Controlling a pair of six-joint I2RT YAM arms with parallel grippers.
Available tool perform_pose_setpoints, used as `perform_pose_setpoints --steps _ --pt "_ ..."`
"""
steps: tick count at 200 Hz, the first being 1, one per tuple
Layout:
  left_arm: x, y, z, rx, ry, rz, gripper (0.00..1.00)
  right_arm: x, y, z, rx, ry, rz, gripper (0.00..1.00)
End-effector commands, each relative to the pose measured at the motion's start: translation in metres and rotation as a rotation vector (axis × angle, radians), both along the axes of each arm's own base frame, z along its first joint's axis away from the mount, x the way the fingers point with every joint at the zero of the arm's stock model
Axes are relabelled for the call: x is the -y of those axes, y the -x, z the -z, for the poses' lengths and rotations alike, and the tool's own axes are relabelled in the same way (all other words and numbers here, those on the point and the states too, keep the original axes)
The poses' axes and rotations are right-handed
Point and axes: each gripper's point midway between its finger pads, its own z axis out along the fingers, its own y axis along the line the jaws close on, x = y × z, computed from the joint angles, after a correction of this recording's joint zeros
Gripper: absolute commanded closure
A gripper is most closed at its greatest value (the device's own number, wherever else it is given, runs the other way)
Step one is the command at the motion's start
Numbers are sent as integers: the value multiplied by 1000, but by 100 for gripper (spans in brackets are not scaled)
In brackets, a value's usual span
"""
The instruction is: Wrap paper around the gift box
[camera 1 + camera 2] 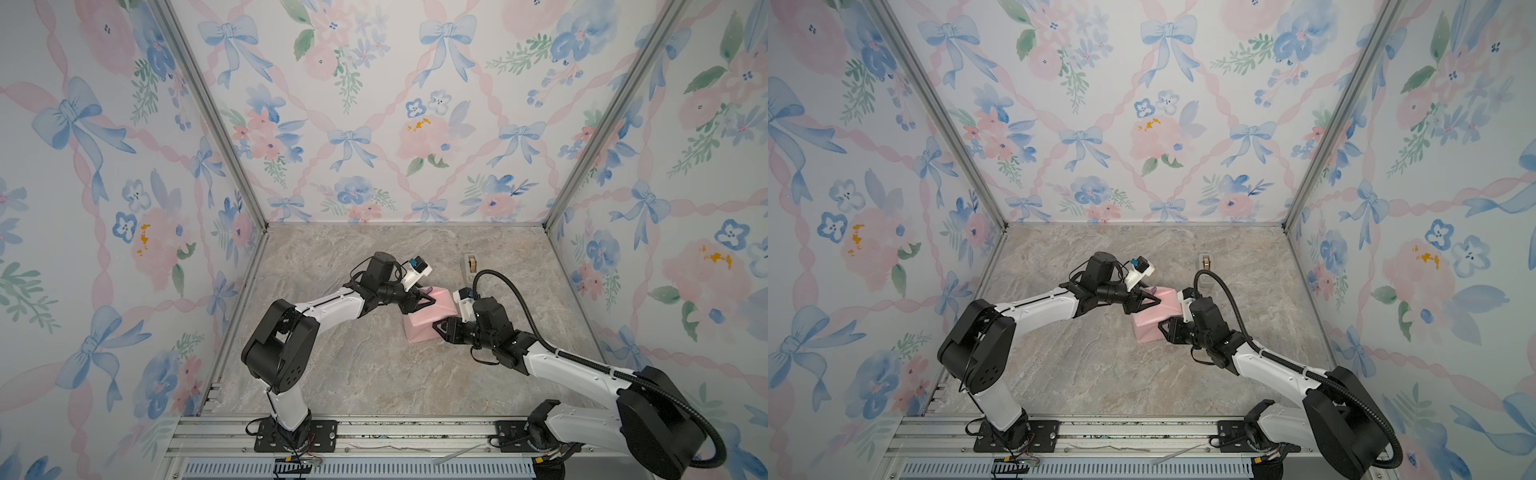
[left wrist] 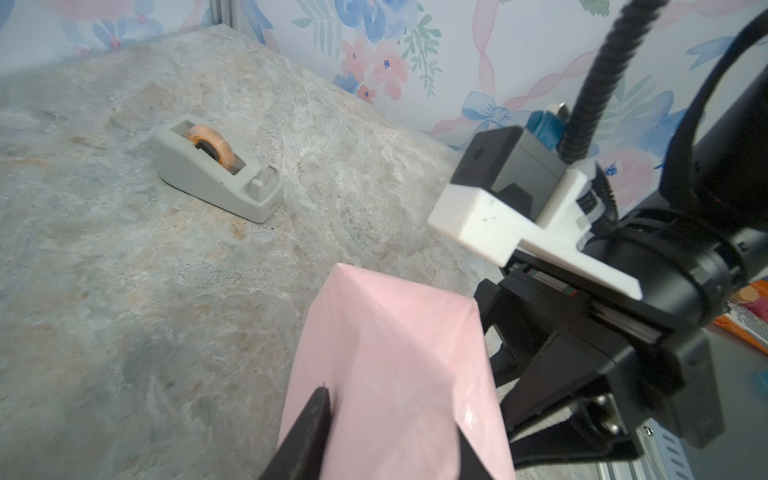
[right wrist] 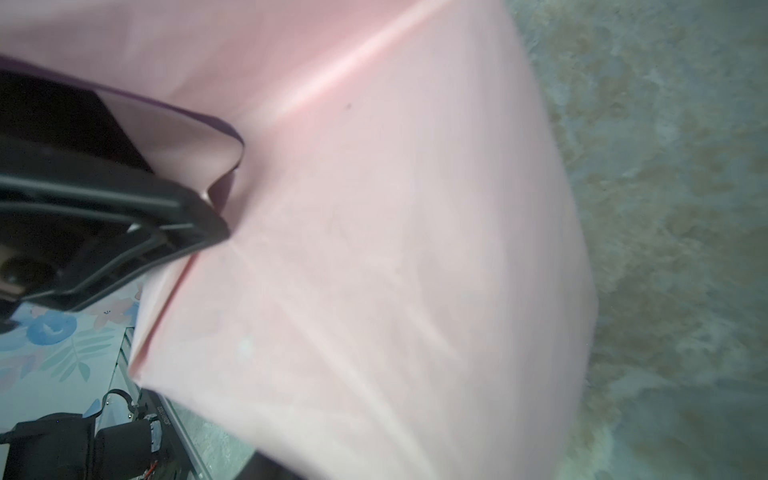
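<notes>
The paper (image 1: 428,322) is folded into a pale pink bundle, resting on the tabletop in both top views. A strip of its lilac-purple side (image 3: 199,118) shows at one fold. The gift box is hidden inside the paper. My left gripper (image 1: 420,301) comes in from the left, and its two black fingers (image 2: 311,432) straddle one end of the bundle, part open. My right gripper (image 1: 439,326) meets the bundle's right side. In the right wrist view the pink sheet (image 3: 395,270) covers its jaws, so their stand does not show.
A beige tape dispenser (image 1: 471,264) stands behind the bundle toward the back right, also seen as the dispenser (image 2: 216,166) in the left wrist view. Floral walls enclose the marble tabletop (image 1: 353,374) on three sides. An aluminium rail (image 1: 374,432) runs along the front.
</notes>
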Motion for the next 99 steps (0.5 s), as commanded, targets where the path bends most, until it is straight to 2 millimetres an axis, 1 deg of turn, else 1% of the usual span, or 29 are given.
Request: perform_pose_setpoints --steps 1,22,33,40,68,85,99 --pt "0 14 -7 8 11 31 60 -3 -10 -20 47 -31 3 57" --pt "0 20 -4 -3 8 38 57 -4 -10 -19 42 -29 2 56" --pt "-1 21 -2 -6 3 34 54 -4 -11 -18 41 -28 3 55" --pt "-1 21 0 -9 -2 32 53 -5 -11 -18 40 -29 2 55" --pt "-4 18 10 -20 -28 3 52 -7 -13 -20 43 -36 -3 55" --pt "-6 17 12 -19 -35 -11 51 -7 -13 -21 43 -34 -3 55" --pt "-7 16 10 -14 -35 -16 47 -6 -12 -20 39 -32 -4 55"
